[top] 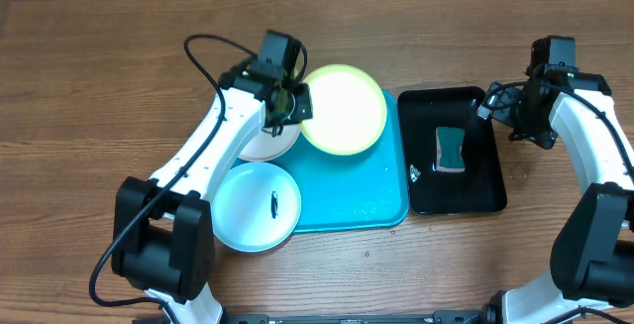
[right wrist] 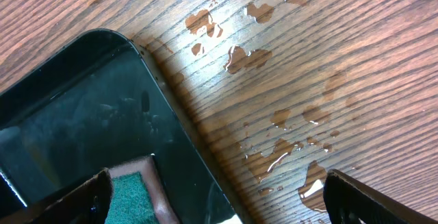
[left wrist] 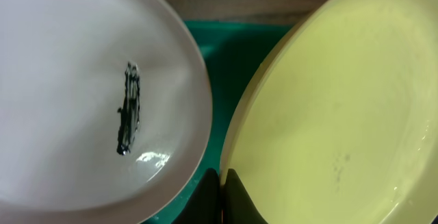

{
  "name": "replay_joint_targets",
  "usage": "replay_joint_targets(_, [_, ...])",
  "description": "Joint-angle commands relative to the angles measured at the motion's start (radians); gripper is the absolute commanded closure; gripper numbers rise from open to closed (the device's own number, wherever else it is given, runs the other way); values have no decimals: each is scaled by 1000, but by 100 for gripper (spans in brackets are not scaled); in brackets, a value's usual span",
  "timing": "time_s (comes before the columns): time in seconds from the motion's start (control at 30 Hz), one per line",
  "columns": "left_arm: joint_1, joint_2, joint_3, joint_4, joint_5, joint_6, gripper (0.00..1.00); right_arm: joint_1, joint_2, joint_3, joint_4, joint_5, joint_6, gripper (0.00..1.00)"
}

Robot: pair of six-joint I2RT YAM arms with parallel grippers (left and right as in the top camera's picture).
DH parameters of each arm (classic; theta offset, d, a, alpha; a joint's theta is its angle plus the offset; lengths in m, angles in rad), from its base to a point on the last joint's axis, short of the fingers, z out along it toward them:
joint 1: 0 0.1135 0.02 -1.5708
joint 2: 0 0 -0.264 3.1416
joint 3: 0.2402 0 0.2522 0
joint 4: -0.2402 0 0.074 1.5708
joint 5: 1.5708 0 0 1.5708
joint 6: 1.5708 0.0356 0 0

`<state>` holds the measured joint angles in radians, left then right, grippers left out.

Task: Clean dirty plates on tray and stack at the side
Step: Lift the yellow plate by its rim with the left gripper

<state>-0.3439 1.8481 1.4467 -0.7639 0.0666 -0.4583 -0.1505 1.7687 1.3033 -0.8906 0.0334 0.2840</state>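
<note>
The yellow plate (top: 343, 111) is held up above the far end of the tray (top: 347, 200), and the left jaws are closed on its left rim. Just beside it, at the tray's left edge, is the white plate (top: 260, 146), which bears a dark smear (left wrist: 129, 107). The blue plate (top: 248, 210), also smeared, overlaps the tray's near left corner. The right jaws hang wide open by the right edge of the black tray (top: 485, 190), where water drops (right wrist: 274, 157) wet the wooden table. A sponge (top: 452, 149) lies in the black tray.
</note>
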Motion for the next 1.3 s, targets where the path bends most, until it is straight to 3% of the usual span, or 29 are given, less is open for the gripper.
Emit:
replay_joint_targets(0.0, [3, -39, 64, -7, 5, 32, 96, -2, 1, 11, 3, 10, 5, 0])
replay_joint_targets(0.27, [-71, -38, 83, 85, -24, 32, 96, -2, 1, 11, 3, 10, 5, 0])
replay_joint_targets(0.77, [-343, -37, 82, 289, -468, 43, 96, -2, 1, 11, 3, 10, 5, 0])
replay_joint_targets(1.07, [-494, -37, 82, 363, -804, 170, 96, -2, 1, 11, 3, 10, 5, 0])
replay_joint_targets(1.27, [-584, -37, 82, 474, -964, 361, 96, -2, 1, 11, 3, 10, 5, 0])
